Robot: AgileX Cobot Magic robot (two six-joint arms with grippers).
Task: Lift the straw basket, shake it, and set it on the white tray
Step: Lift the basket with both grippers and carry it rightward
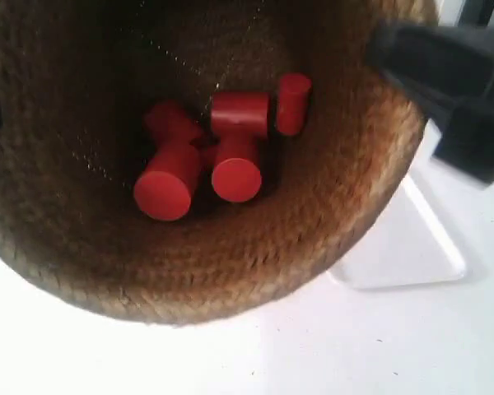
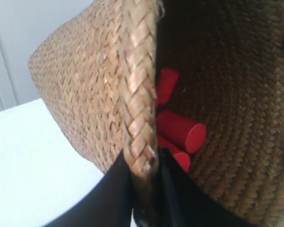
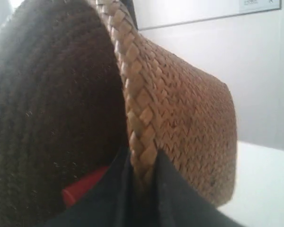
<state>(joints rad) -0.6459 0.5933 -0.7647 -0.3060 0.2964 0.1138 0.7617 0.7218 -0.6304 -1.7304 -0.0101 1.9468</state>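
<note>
The straw basket [image 1: 230, 271] is raised close under the exterior camera and fills most of that view, its dark inside turned upward. Several red cylinders [image 1: 235, 152] lie on its bottom. The white tray [image 1: 412, 247] shows on the table past the basket's rim, at the exterior view's right. My left gripper [image 2: 144, 172] is shut on the basket's braided rim [image 2: 138, 85], one finger outside and one inside. My right gripper [image 3: 143, 172] is shut on the braided rim [image 3: 132, 85] at the opposite side. A black arm [image 1: 461, 90] shows at the exterior view's upper right.
White table surface [image 1: 313, 354] lies below the basket. A pale wall [image 3: 255, 71] stands behind it in the right wrist view.
</note>
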